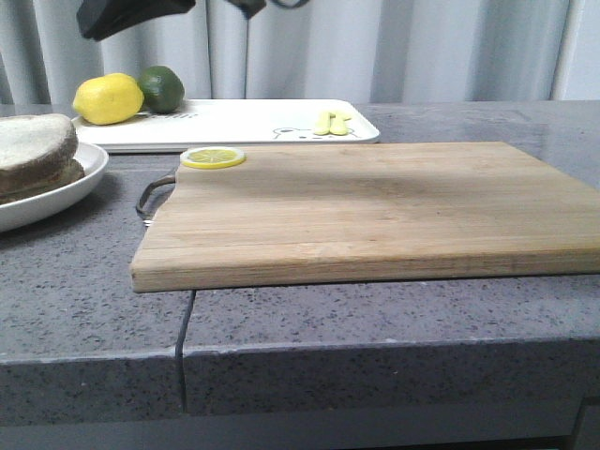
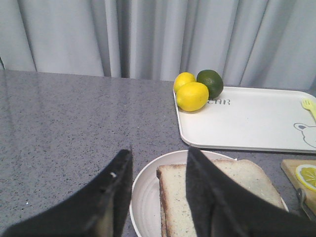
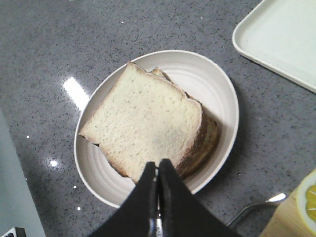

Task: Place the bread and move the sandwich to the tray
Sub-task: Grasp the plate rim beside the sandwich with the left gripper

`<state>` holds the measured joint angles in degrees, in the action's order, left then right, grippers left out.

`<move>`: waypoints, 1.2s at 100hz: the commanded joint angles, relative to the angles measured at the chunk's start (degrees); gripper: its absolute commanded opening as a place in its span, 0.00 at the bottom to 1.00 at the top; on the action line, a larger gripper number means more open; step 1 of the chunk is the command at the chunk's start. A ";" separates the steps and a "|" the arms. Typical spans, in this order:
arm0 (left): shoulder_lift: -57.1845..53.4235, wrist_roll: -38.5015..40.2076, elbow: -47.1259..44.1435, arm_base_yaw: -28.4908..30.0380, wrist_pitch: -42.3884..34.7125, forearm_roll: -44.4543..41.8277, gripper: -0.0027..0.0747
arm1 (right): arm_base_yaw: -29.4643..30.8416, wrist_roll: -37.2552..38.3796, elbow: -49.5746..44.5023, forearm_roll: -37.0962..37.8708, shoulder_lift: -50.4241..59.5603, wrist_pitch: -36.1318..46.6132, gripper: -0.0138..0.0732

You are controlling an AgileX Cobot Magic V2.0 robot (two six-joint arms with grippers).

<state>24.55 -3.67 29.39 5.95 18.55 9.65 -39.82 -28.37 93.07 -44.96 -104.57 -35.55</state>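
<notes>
Reading "EAR" beside lemons (image 2: 192, 96), white tray (image 2: 247, 126) with bear drawing.

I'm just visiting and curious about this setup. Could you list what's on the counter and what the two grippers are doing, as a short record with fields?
sandwich: stacked bread slices in the white bowl
tray: behind the cutting board, holding two lemons, a lime and a small yellow fork
cutting board: bare except a lemon slice at its corner
left gripper: open, above the bowl
right gripper: shut, empty, above the sandwich
</notes>
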 commanded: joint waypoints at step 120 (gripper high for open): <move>53.76 4.60 26.31 4.91 20.12 1.01 0.49 | 0.34 -11.87 -31.83 7.45 37.43 25.86 0.08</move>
<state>78.43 0.68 53.66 10.69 40.89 9.85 -39.82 -39.75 59.89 -36.80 -69.12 -13.28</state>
